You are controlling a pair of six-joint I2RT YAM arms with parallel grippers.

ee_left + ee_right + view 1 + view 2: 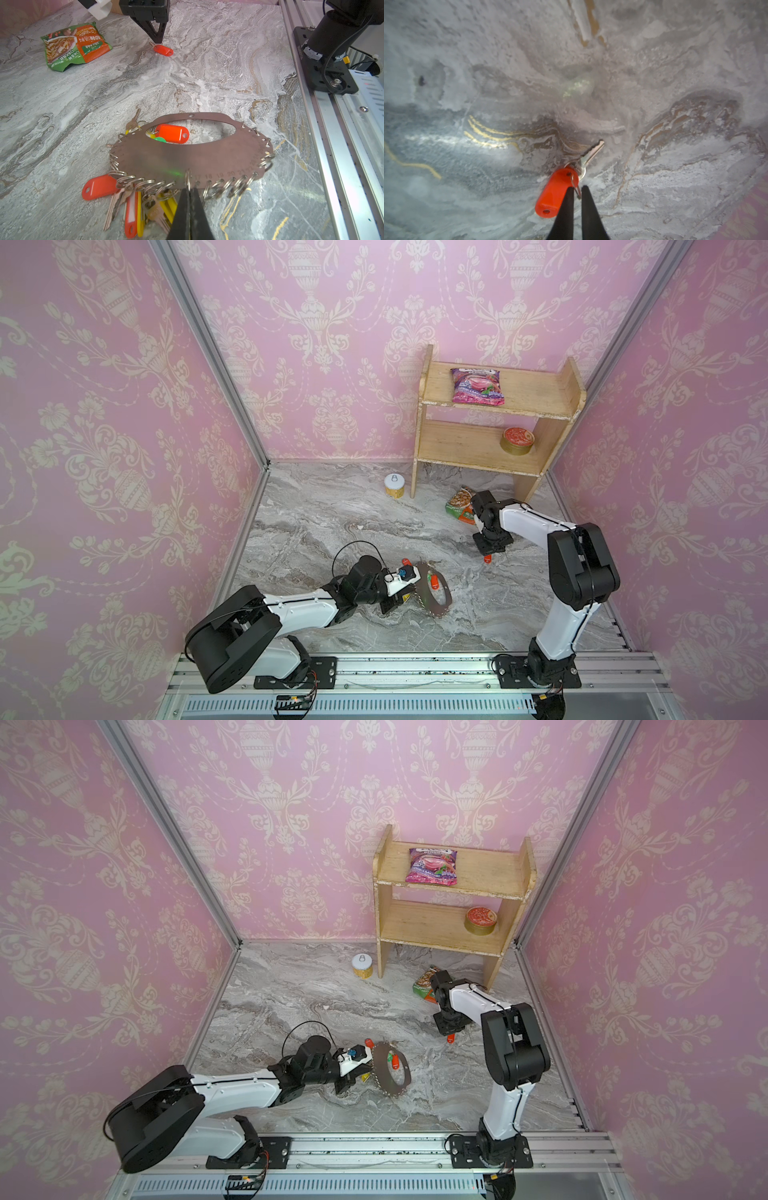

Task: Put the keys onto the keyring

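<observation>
Left gripper [188, 192] clenched on the ring-edged grey-brown band keyring [187, 158]; right gripper [577, 190] closing on a red-tagged silver key [560, 187], to lift across next

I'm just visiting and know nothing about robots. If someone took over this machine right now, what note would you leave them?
Left gripper: jaws shut on a small ring at the edge of the keyring.
Right gripper: jaws almost closed around the ring of the loose key, red-tagged, lying on the table; grip unclear.
Done: several tagged keys hang on the keyring.
Left: lift the loose key, carry it over, thread it on.
</observation>
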